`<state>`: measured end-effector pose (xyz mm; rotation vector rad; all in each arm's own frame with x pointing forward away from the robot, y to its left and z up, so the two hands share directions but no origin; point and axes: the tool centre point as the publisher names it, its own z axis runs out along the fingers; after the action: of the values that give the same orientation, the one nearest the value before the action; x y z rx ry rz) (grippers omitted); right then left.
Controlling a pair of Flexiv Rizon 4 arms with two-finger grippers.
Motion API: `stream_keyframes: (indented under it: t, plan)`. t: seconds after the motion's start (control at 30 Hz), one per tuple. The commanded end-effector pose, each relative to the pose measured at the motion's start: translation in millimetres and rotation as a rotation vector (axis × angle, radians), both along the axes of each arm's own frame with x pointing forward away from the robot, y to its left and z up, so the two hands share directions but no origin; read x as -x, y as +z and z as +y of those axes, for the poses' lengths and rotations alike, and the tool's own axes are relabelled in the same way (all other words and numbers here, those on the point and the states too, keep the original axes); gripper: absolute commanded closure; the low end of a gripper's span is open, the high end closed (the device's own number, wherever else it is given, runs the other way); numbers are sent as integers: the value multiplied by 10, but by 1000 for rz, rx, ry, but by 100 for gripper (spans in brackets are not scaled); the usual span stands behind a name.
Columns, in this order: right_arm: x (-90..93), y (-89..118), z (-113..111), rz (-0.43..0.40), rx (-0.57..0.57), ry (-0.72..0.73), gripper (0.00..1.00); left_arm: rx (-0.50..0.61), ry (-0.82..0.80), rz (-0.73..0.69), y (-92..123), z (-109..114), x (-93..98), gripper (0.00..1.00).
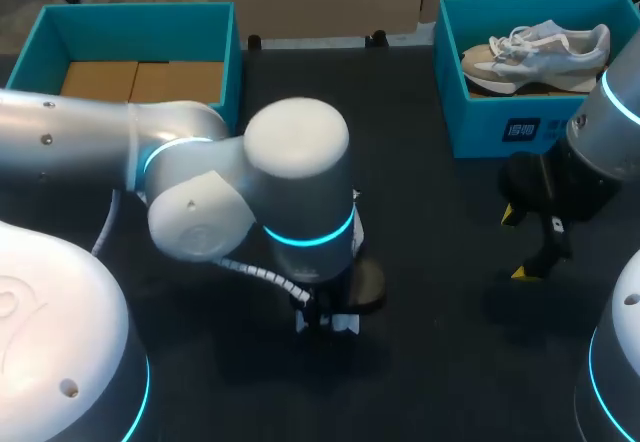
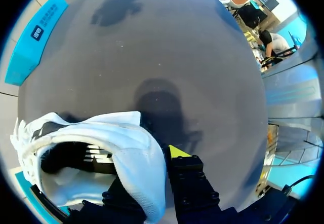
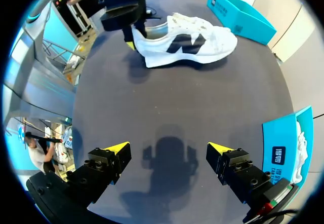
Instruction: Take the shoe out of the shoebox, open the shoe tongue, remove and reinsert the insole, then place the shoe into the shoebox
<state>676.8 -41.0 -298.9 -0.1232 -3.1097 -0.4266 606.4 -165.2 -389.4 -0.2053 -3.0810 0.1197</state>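
Note:
A white shoe (image 3: 192, 41) with a black side mark lies on the dark table, out of the boxes. My left gripper (image 2: 152, 171) is shut on its heel wall (image 2: 144, 163), one finger inside the shoe and the yellow-tipped one (image 2: 174, 151) outside. The right wrist view shows that left gripper (image 3: 132, 34) at the heel end. In the head view my left arm (image 1: 295, 192) hides the shoe. My right gripper (image 3: 169, 153) hangs open over bare table near the right box, nothing between its fingers; in the head view the right gripper (image 1: 520, 244) is at the right.
A teal shoebox (image 1: 500, 122) at the back right holds a grey-beige shoe (image 1: 535, 50). A second teal box (image 1: 225, 62) at the back left has cardboard (image 1: 140, 80) in its bottom. Dark table (image 1: 430, 292) lies between the two grippers.

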Motion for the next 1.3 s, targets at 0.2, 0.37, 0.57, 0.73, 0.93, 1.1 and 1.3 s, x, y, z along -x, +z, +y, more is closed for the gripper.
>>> stream_keyframes:
  t: [0.2,0.37,0.57,0.73,0.93,1.1,1.3]
  plan:
    - [8,-7,-5,-2,-1,1,0,25,-60,51,712,227,-353,100]
    - [8,-7,-5,-2,-1,1,0,32,-99,90,1232,341,-462,100]
    - [8,-7,-5,-2,-1,1,0,8,-81,42,1852,469,-616,100]
    - [8,-7,-5,-2,-1,1,0,-9,-40,16,2171,637,-854,100]
    - [8,-7,-5,-2,-1,1,0,-43,1,3,2436,916,-1210,100]
    - [8,-7,-5,-2,-1,1,0,-59,49,34,2791,1273,-1606,100]
    - [8,-7,-5,-2,-1,1,0,-67,73,28,2832,1355,-1682,100]
